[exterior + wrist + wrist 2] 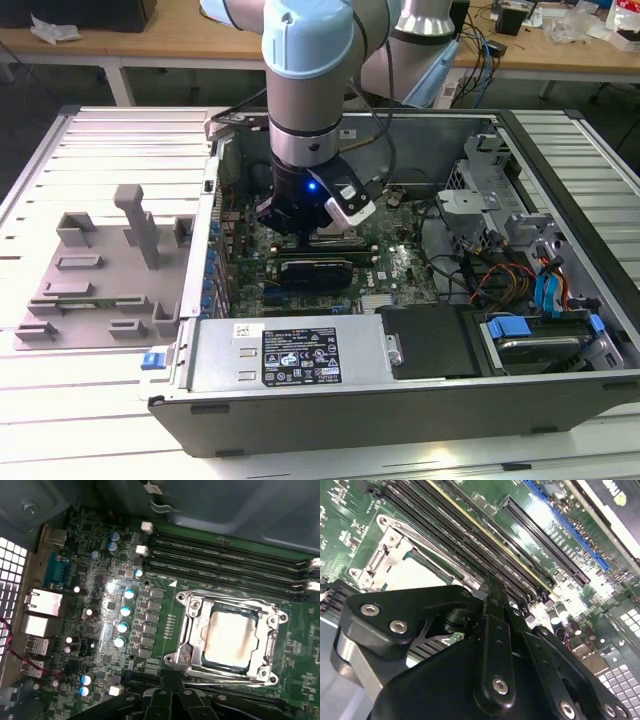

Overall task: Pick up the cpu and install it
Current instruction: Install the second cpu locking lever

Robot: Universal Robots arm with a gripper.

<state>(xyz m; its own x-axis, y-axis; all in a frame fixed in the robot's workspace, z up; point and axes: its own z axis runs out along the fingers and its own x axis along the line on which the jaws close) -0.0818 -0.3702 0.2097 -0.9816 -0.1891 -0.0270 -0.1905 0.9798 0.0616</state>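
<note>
The cpu [230, 635] is a flat square chip with a silvery top. It lies inside the metal socket frame [187, 625] on the green motherboard, and the cpu [415, 572] shows pale in the second wrist view too. My gripper [310, 235] hangs low inside the open computer case, over the board's middle. In both wrist views the black gripper [492, 587] [172, 682] stands beside the socket over the long dark slots, apart from the chip. I see nothing held in it.
A grey plastic tray [100, 270] with upright slots lies on the table at the exterior view's left. The power supply [290, 355] lines the case's near side. Drive cages and cables [520, 270] crowd its right. Memory slots [225, 555] run beside the socket.
</note>
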